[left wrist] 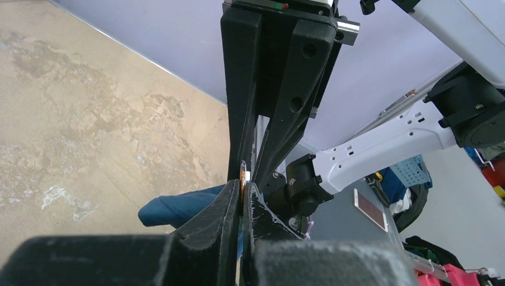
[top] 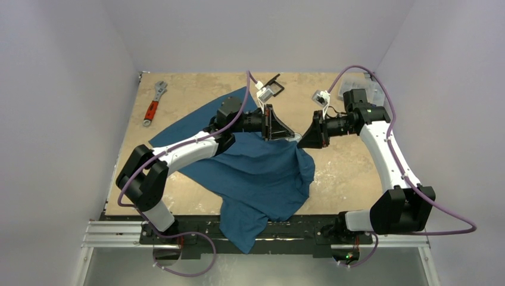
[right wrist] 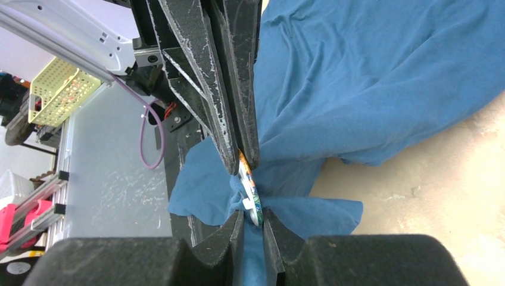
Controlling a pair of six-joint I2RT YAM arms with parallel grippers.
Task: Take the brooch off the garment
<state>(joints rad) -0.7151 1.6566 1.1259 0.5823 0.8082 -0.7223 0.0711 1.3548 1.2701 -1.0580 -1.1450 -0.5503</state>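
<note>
Top external view: both arms are meeting above the middle of the table (top: pixel 178 101), with the garment (top: pixel 262 173) lying rumpled beneath them, one end hanging over the near edge. Left gripper (top: pixel 293 136) is clamping tight on the brooch (right wrist: pixel 250 187), which is showing edge-on as a thin disc between the two sets of fingertips. Right gripper (right wrist: pixel 253 215) is standing narrow, its tips pinching a raised fold of the teal cloth just below the brooch. A red-handled wrench (top: pixel 153 104) is lying near the far left corner, well apart from the garment.
</note>
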